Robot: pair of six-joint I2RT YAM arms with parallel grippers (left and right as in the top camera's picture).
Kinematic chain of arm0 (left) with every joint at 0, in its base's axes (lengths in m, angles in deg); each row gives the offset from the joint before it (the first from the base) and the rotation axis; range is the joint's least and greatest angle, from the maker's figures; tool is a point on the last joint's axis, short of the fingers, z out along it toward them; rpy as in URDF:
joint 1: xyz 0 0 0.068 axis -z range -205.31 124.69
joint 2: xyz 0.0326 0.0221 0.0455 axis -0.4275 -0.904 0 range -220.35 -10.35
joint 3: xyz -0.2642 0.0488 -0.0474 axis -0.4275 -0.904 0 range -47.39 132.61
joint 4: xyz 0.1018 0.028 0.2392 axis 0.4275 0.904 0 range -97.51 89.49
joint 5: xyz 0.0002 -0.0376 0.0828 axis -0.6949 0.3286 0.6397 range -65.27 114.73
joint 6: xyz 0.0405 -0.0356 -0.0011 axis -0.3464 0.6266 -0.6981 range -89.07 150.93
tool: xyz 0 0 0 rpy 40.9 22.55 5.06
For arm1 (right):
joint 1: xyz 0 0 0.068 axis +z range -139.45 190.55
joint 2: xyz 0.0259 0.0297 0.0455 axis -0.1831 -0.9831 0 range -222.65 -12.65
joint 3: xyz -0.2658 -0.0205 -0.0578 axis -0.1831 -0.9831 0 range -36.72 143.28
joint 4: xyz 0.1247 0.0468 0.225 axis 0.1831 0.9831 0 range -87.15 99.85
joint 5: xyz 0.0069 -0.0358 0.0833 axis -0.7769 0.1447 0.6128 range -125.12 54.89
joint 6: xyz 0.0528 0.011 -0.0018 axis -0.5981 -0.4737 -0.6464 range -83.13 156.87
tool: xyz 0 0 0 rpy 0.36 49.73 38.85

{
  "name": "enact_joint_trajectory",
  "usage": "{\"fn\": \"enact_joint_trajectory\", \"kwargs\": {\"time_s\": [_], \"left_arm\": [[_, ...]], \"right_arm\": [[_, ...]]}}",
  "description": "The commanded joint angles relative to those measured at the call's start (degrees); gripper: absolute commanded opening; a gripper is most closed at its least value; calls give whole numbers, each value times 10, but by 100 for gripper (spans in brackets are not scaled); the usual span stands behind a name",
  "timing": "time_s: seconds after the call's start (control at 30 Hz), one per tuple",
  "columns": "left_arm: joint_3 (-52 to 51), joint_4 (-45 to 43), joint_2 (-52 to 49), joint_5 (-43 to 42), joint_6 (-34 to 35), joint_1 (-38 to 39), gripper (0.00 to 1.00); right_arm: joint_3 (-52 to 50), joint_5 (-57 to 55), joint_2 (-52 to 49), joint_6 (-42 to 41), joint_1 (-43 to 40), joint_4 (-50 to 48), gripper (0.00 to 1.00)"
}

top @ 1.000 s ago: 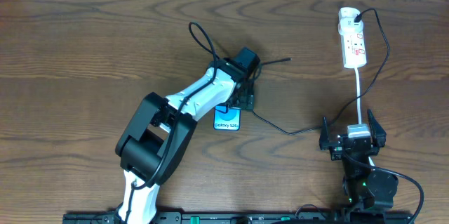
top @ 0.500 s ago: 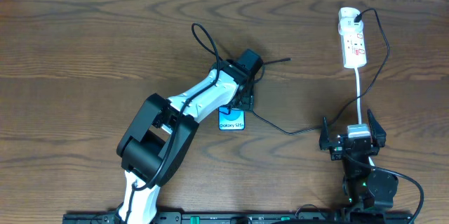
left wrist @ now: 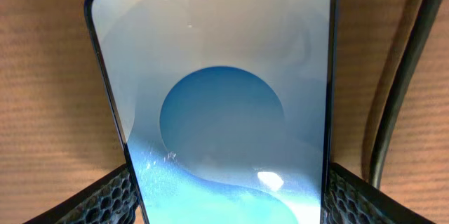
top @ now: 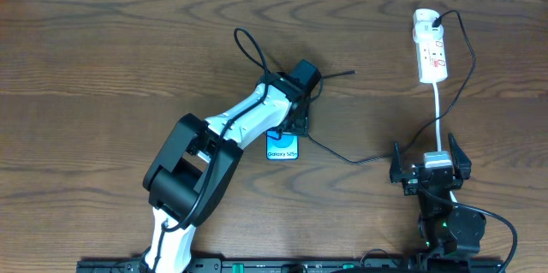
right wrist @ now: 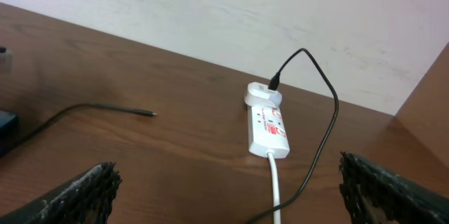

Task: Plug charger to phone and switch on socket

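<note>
Closing on phone [top: 282, 146], left tool [left wrist: 228, 189] narrower, phone shifted slightly right

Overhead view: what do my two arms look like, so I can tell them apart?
Left arm: white links, bulky black joint housings, looping black cable. Right arm: black where visible, green light near its base. Both arms' fingers carry black honeycomb-textured pads.

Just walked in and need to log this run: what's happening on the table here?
The left gripper is closed on the side edges of the slim black-edged smartphone with the blue screen. The thin black charger cable is plugged into the small white power strip, but its connector tip lies loose, not in the phone. The right gripper hangs open, holding nothing.
</note>
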Motion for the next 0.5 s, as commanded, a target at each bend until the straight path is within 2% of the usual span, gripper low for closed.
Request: {"fn": "enact_joint_trajectory", "kwargs": {"time_s": [0.0,0.47], "left_arm": [[-13,36,-50,12,-4,-5,67],[-5,52,-5,12,3,-38,66]], "right_arm": [[0,-2,3,6,-2,2,99],[0,-2,3,6,-2,2,99]]}}
